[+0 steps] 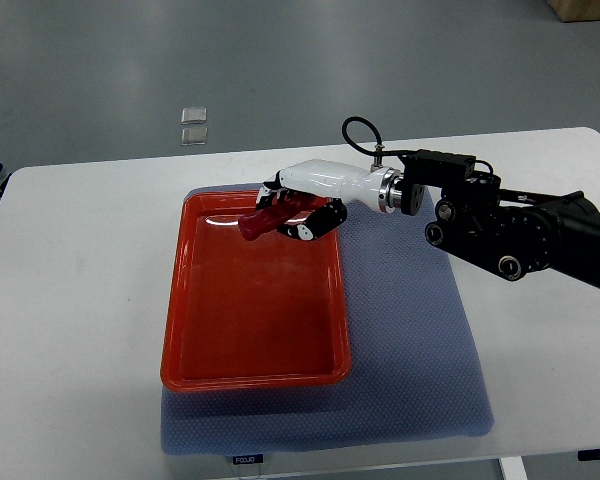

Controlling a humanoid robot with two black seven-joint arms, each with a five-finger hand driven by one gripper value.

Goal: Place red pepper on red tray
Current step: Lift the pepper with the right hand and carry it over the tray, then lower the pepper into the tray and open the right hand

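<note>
The red tray (210,340) lies on a blue-grey mat in the middle of the white table. My right hand (298,207) reaches in from the right and hangs over the tray's far right corner. Its fingers are curled around the red pepper (262,222), whose dark red end sticks out to the left of the fingers, above the tray's inside. The pepper is held off the tray floor. Only a small black part of the left arm shows, at the left edge.
The blue-grey mat (410,340) extends right of and in front of the tray. The white table (70,300) surrounds it. Two small clear squares (194,125) lie on the floor beyond the table's far edge.
</note>
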